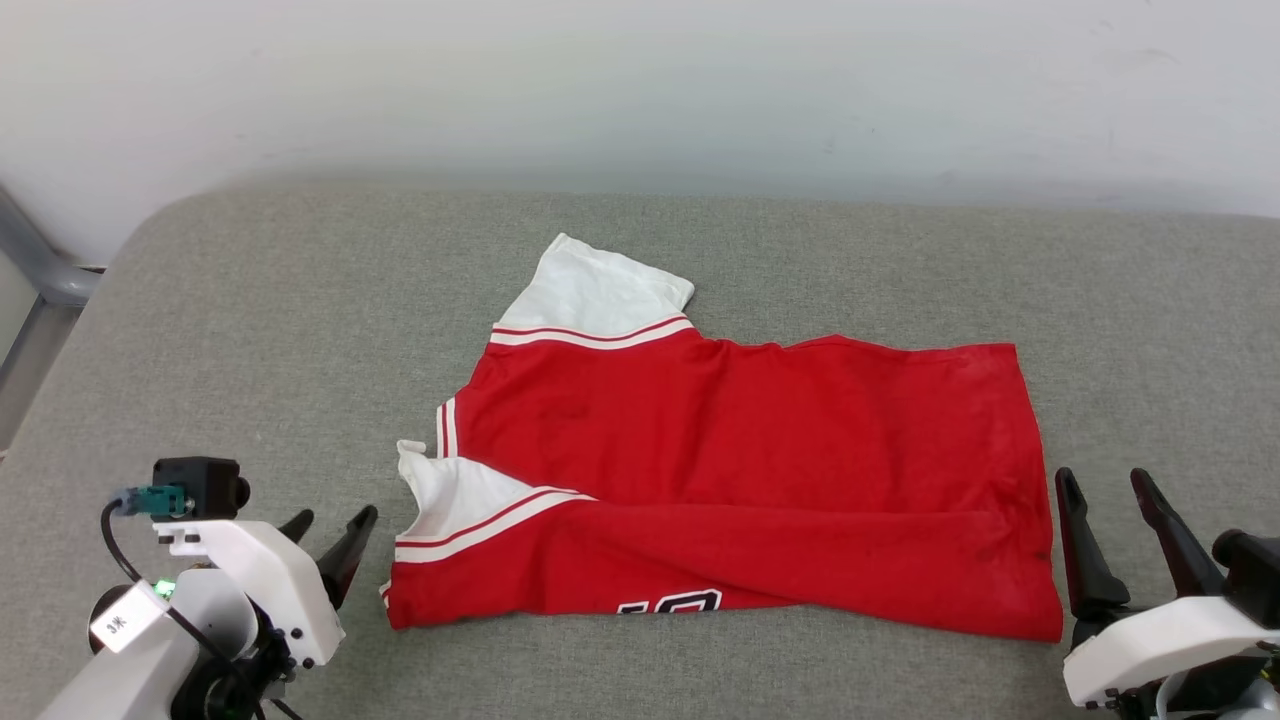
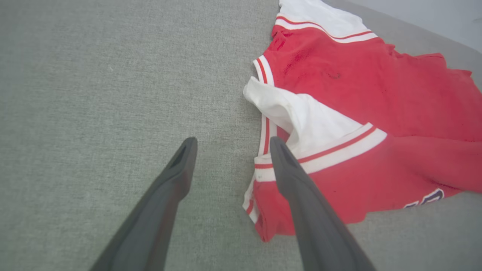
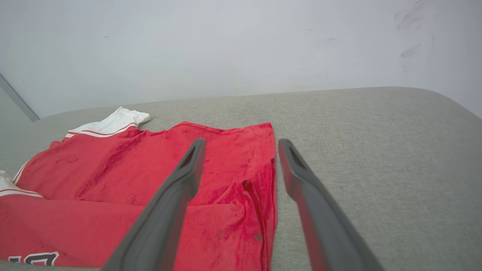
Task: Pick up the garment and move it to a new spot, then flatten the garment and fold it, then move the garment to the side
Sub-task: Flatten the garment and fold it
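Item: the garment (image 1: 740, 470), a red jersey with white sleeves, lying about mid-way across a grey cushioned surface (image 1: 250, 300). Long axis: side to side as the robot faces it, collar and sleeves at the robot's left, straight hem (image 1: 1030, 480) at its right. Condition: partly folded, by the look of it; the near long edge is doubled over, with a scrap of the black number (image 1: 670, 603) showing at that edge. One white sleeve (image 1: 595, 290) sticks out on the far side; the other (image 1: 455, 500) lies rumpled at the collar end. Left gripper (image 1: 335, 515): fingers spread, holding nothing, just beside the near collar-end corner with a strip of bare cushion between. Right gripper (image 1: 1102, 478): fingers spread, holding nothing, just beside the hem's near corner; whether one finger brushes the cloth cannot be told. Each arm is nearer its own end, so either end is reachable by turning inward along the long axis. Room: broad bare cushion to the left, right and far side up to the pale wall (image 1: 640, 80); only a narrow strip on the near side. The surface's rounded far-left corner would limit a shift that way.
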